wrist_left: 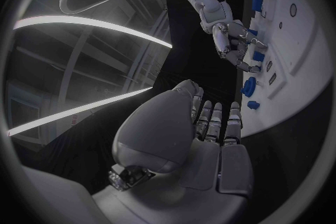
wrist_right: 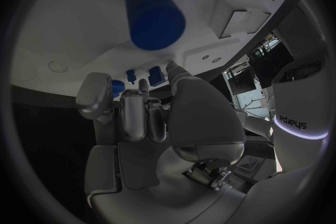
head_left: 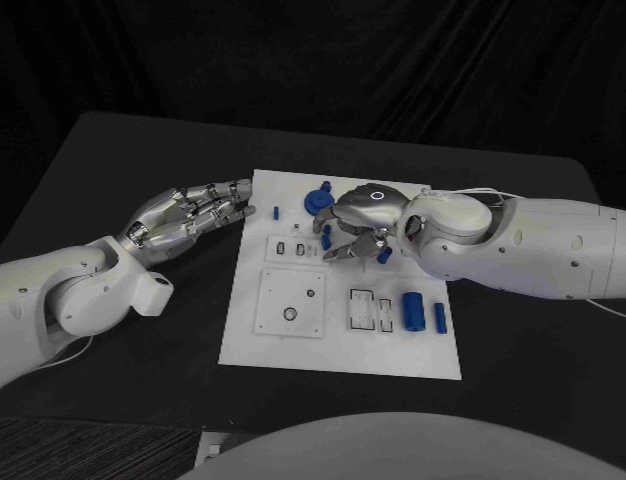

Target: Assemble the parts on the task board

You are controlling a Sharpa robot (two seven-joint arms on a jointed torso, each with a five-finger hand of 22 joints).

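Now your right robot hand (head_left: 354,228) hovers over the task board (head_left: 345,345) at its twelve o'clock end, fingers curled among the blue parts (head_left: 318,203); whether it grips one, you cannot tell. Your left robot hand (head_left: 186,217) (fingers extended, holding nothing) hovers above the surface (head_left: 126,170) at the board's ten o'clock edge.

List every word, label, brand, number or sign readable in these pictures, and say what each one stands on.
"sharpa", seen upside down: on the white robot body above a glowing ring, in the right wrist view.
White rectangular task board: no print can be read on it.
Small blue parts: no marks can be read.
Silver left hand and silver right hand: no lettering can be read on either.
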